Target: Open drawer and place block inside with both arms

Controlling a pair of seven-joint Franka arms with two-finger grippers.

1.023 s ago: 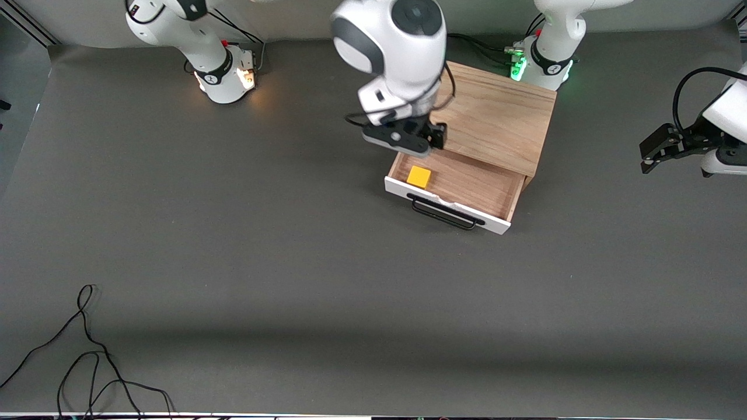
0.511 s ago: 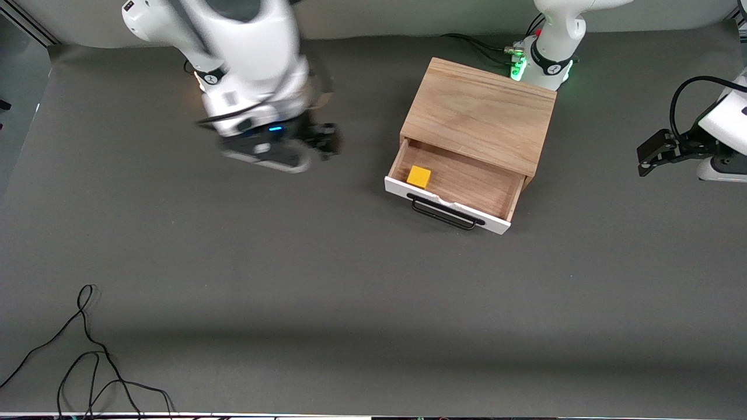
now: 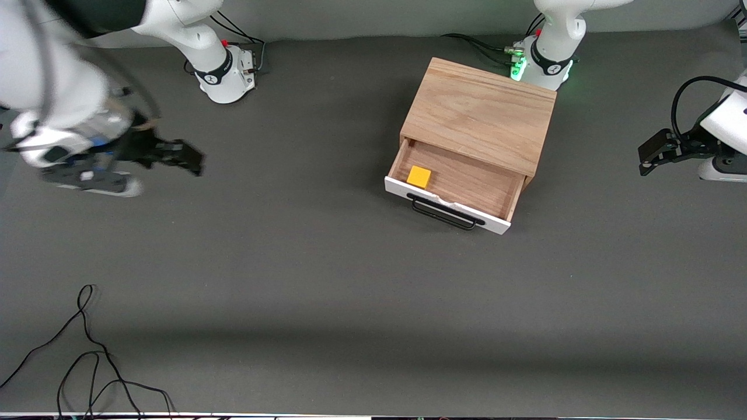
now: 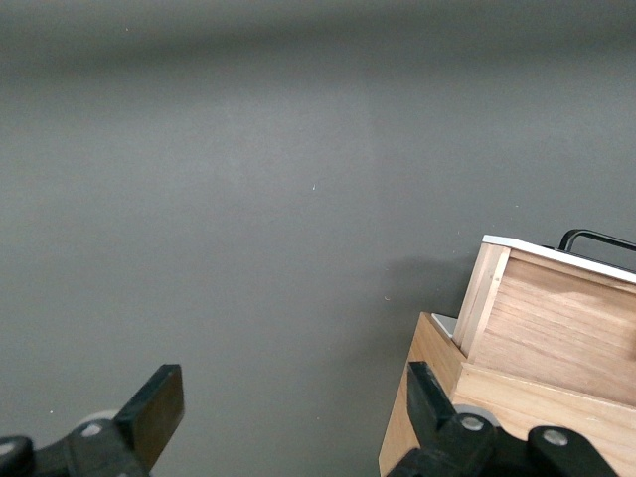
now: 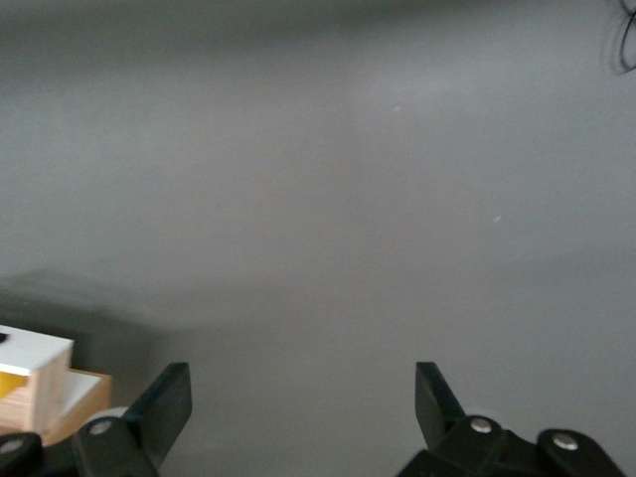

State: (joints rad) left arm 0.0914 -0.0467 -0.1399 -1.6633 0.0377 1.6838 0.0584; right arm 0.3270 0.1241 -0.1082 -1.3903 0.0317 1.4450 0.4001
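The drawer stands pulled out of the light-wood cabinet, its white front and black bar handle facing the front camera. The yellow block lies inside the drawer, at the corner toward the right arm's end. My right gripper is open and empty over bare table at the right arm's end. My left gripper is open and empty over the table at the left arm's end. The left wrist view shows the drawer's side. The right wrist view shows the drawer's front corner with a bit of the yellow block.
The dark grey table is bare around the cabinet. A loose black cable lies near the front edge at the right arm's end. The arm bases stand along the table's top edge, the left one lit green.
My right arm has swung away from over the drawer toward the right arm's end of the table. The block stays in the drawer. The left arm has barely moved.
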